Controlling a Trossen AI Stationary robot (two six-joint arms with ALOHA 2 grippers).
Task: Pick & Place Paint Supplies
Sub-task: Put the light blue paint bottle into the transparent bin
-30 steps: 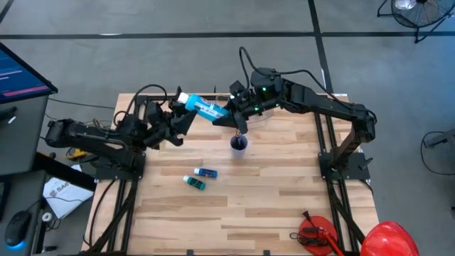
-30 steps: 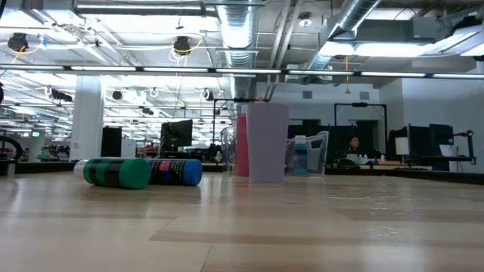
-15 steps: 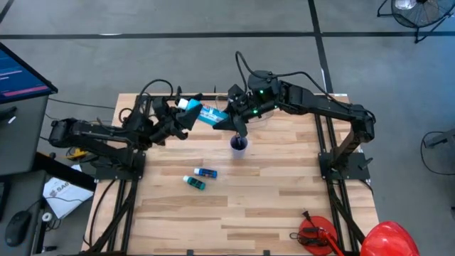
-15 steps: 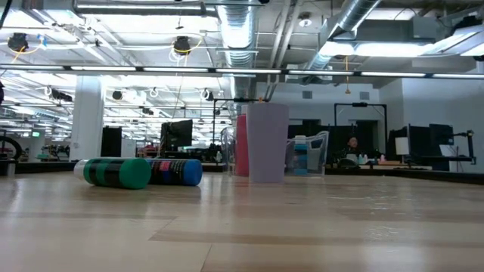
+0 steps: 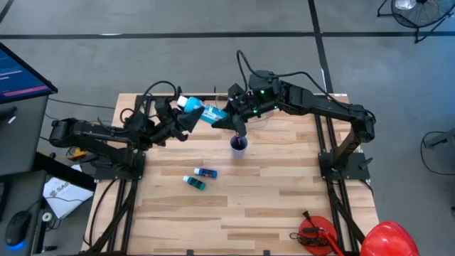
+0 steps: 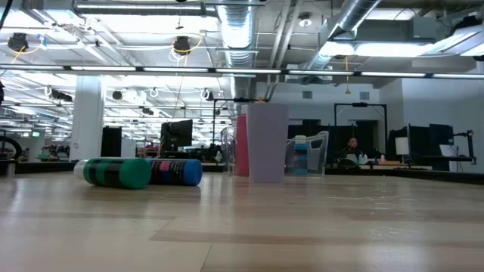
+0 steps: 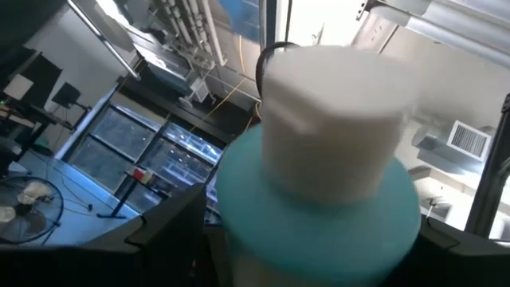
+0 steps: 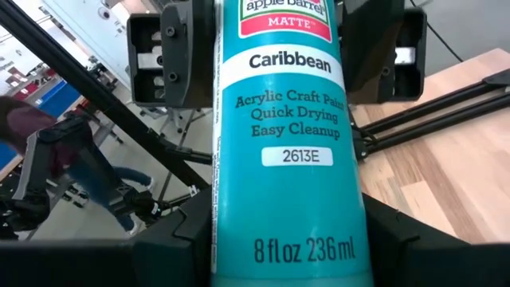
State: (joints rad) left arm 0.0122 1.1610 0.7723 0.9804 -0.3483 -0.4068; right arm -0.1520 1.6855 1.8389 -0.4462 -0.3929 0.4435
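Observation:
A large light-blue paint bottle with a white cap hangs in the air above the table's far side, spanning the gap between both grippers. My right gripper is shut on its base end. My left gripper stands open, its fingers close on either side of the cap end. A teal bottle and a blue bottle lie on their sides mid-table. The low view shows them too: teal and blue. My right gripper pinches the bottle's base end between its two fingers, coming from the table's right, along the bottle. The bottle is lifted clear and lies roughly level, cap toward the left arm. Whether my left gripper's fingers touch the cap end, I cannot tell.
A small purple cup stands upright just nearer than the grippers, also in the low view. A clear tub with bottles stands behind it at the far side. A red tool and a red helmet lie at the near right corner.
My left gripper has rolled at the wrist and shifted slightly toward the right arm. The bottle's cap end has swung a little toward the table's near edge, while its base end stays in my still right gripper.

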